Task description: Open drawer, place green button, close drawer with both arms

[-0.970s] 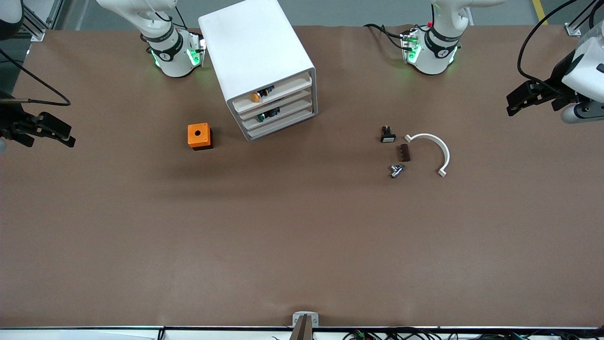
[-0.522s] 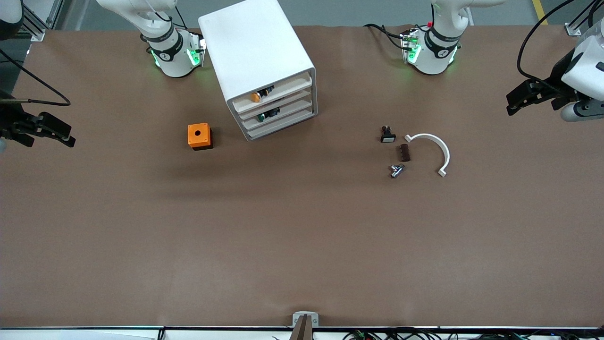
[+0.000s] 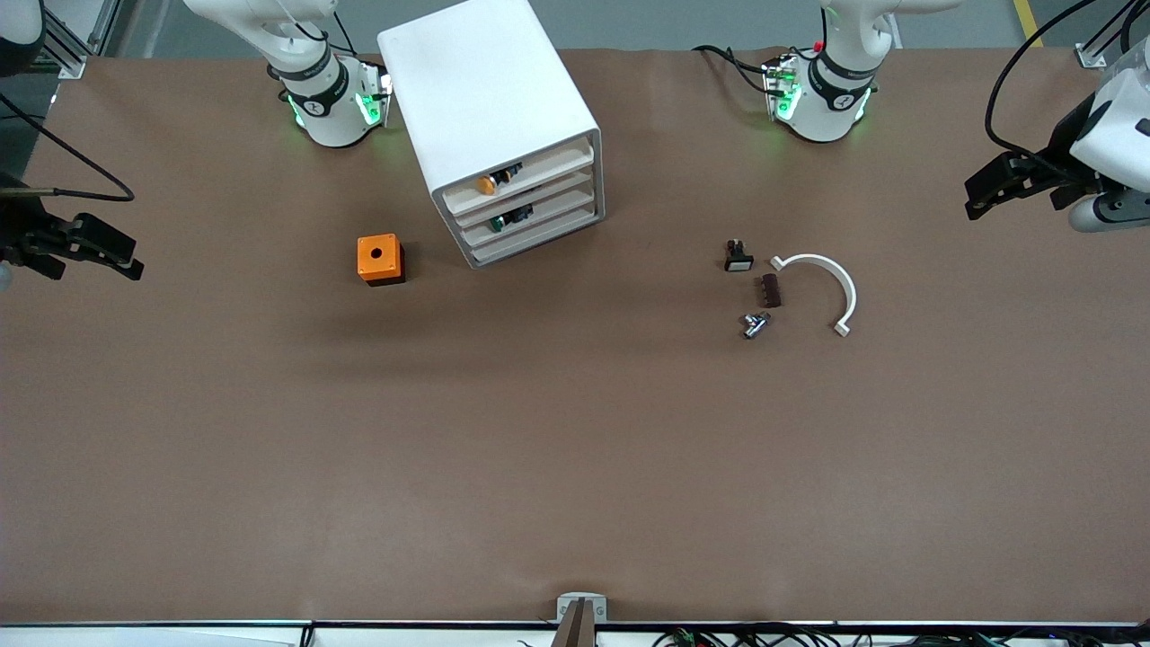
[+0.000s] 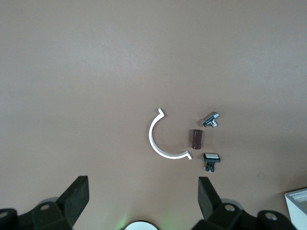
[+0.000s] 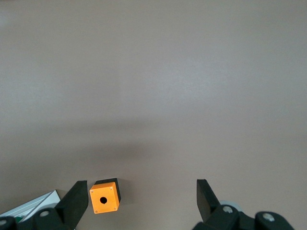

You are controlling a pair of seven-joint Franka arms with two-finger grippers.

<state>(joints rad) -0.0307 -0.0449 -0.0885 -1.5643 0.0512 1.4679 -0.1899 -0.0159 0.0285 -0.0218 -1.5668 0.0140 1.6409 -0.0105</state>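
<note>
Front view: the white boxy plastic cabinet [image 3: 492, 108] stands near the right arm's base. Its second-highest shallow white tray drawer [image 3: 530, 209] sits pushed in, and the tiny green-capped push button [image 3: 497, 224] lies in it. An orange-capped button [image 3: 488, 185] lies in the highest drawer, at 12 o'clock from the green one. An orange cube box with a round hole [image 3: 379, 259] rests at 8 o'clock from the cabinet. Toward the left arm's end lie a black button with a white face [image 3: 738, 258], a small brown block [image 3: 771, 290], a metal fitting [image 3: 754, 324] and a white plastic half-ring [image 3: 825, 288]. The left gripper [image 3: 975, 199] and right gripper [image 3: 133, 259] hang over the table ends, both arms waiting.

Left wrist view: the left gripper's fingers [image 4: 76, 196] are spread wide over bare table, with the half-ring at 12 o'clock.

Right wrist view: the right gripper's fingers [image 5: 205, 194] are spread wide, empty, with the orange box between them.
</note>
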